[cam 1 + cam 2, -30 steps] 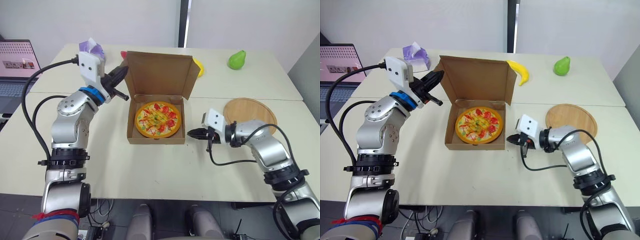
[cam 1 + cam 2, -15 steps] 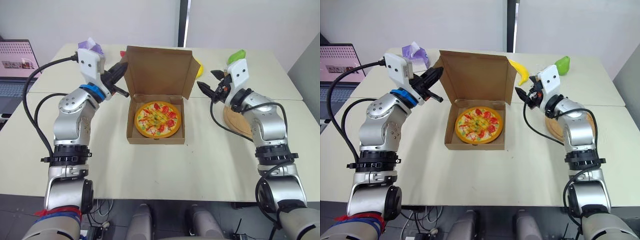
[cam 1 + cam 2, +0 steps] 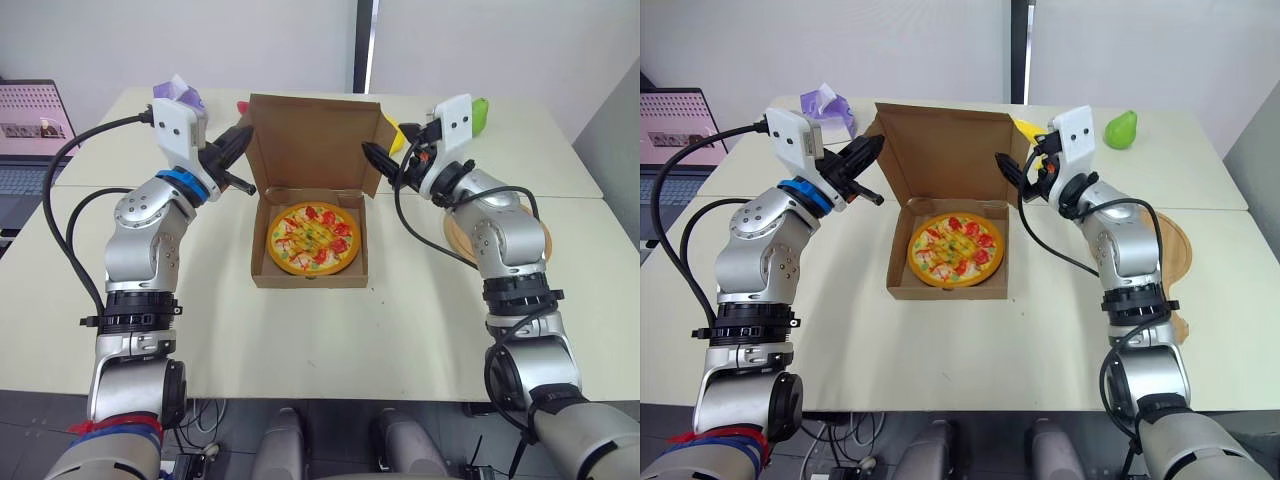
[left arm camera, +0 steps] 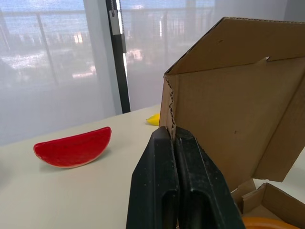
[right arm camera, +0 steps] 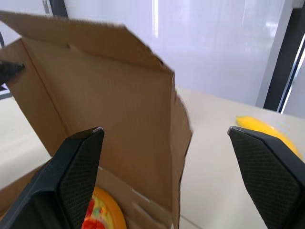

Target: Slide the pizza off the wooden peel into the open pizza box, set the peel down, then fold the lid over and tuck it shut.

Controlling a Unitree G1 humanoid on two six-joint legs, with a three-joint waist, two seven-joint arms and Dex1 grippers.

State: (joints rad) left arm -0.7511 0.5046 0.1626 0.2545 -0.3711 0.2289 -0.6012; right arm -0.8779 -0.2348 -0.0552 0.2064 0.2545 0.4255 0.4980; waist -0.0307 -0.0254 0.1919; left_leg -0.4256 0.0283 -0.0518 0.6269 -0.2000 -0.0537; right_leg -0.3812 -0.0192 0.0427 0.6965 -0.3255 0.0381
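The pizza (image 3: 313, 238) sits in the box (image 3: 262, 272) and the peel (image 3: 1175, 255) on the table (image 3: 300, 335), but the upright lid (image 3: 315, 140) may twist or drag the box if the closed left hand (image 4: 174, 137) pushes its left edge while the wide-open right hand (image 5: 165, 129) grips nothing.

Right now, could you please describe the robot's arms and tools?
The left arm and right arm are silver with black joint bands and cables; the left has a blue wrist ring. The left tool and right tool have black fingers and white camera blocks.
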